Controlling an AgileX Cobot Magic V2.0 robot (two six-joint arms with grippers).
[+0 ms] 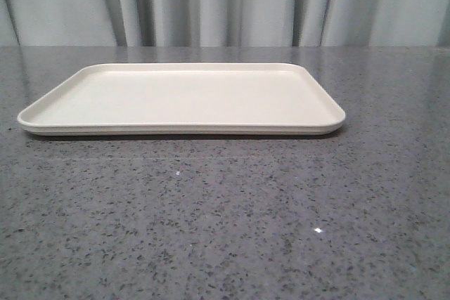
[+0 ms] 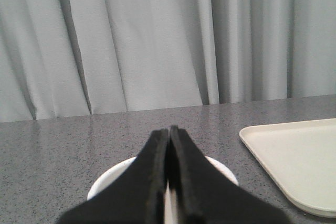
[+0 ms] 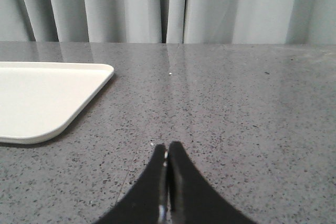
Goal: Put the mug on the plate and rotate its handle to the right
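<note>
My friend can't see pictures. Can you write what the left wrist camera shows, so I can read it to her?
The left gripper, black, has its two fingers pressed together above a round white rim, probably the mug. A corner of the cream plate lies to one side on the grey speckled table, with pale curtains behind.

Left claw black, fingers pressed together, tips touching. White round mug rim right under claw, mostly hidden behind it. Cream plate off to one side, apart from claw. Gray speckled table. Gray curtain behind.
</note>
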